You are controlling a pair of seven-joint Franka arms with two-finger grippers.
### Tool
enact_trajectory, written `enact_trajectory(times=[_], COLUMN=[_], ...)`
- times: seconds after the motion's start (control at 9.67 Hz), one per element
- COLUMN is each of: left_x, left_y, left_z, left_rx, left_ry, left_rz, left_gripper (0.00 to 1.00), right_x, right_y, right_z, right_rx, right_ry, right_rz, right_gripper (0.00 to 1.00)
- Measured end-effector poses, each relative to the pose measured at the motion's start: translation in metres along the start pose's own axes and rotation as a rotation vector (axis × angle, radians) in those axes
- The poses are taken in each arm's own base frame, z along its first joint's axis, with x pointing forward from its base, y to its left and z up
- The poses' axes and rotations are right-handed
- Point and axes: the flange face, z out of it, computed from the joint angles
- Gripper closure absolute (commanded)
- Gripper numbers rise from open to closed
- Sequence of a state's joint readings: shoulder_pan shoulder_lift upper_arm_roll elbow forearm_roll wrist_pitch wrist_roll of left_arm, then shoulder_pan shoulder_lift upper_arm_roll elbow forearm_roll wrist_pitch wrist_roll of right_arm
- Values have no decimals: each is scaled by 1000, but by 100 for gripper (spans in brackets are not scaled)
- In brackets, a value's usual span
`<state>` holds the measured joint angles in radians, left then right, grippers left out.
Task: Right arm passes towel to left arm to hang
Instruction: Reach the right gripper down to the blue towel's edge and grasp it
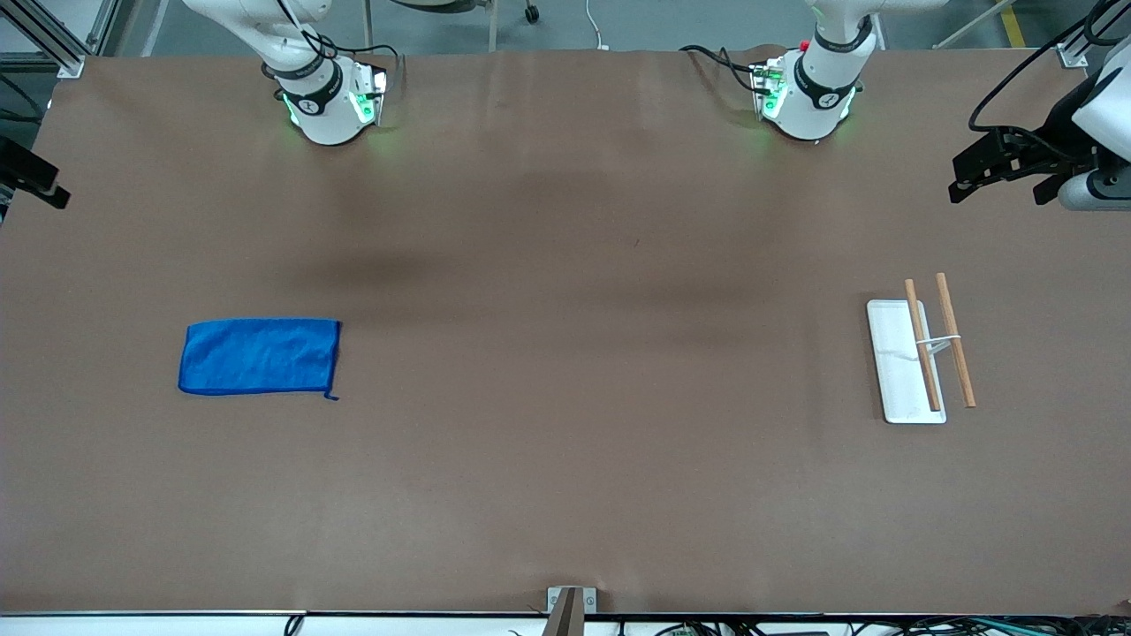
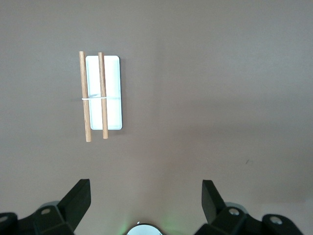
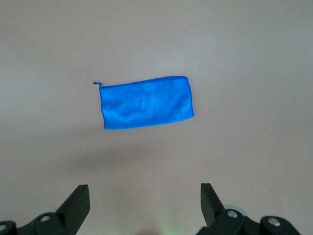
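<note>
Small bright blue rectangular microfibre towel (image 1: 260,356) flat on brown table (image 1: 565,459), toward right arm's end. Right hand (image 3: 144,196) high over towel, wide open, empty. Left hand (image 2: 146,196) wide open, empty, over white rack with two wooden rods (image 1: 919,358).

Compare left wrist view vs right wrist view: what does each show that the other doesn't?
Left wrist only: the white rack with two wooden rods, lying on the table, nothing hung on it. Right wrist only: the blue towel, flat on the table, its loop tag at one corner. Both: bare brown table and that arm's own gripper, left gripper and right gripper, jaws open, high over the table, holding nothing.
</note>
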<state>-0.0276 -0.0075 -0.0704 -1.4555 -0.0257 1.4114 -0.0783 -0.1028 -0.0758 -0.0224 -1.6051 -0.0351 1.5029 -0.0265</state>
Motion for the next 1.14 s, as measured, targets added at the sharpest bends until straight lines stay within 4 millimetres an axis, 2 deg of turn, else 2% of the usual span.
enact_trajectory(times=[0.21, 0.41, 0.72, 0.93, 1.14], left_x=[0, 0, 1, 1, 1], left_y=[0, 0, 0, 0, 0], left_z=[0, 1, 2, 2, 3], left_rx=[0, 0, 0, 0, 0], left_ry=[0, -1, -4, -5, -4], left_rz=[0, 0, 1, 1, 1], left_gripper=[0, 0, 0, 0, 0], right_x=[19, 33, 40, 47, 45], right_y=[-5, -8, -13, -15, -12], right_z=[52, 132, 258, 334, 403], right_rx=[1, 2, 3, 1, -1], right_ry=[-15, -10, -3, 31, 74], right_rz=[-10, -19, -31, -39, -63], right_gripper=[0, 0, 0, 0, 0])
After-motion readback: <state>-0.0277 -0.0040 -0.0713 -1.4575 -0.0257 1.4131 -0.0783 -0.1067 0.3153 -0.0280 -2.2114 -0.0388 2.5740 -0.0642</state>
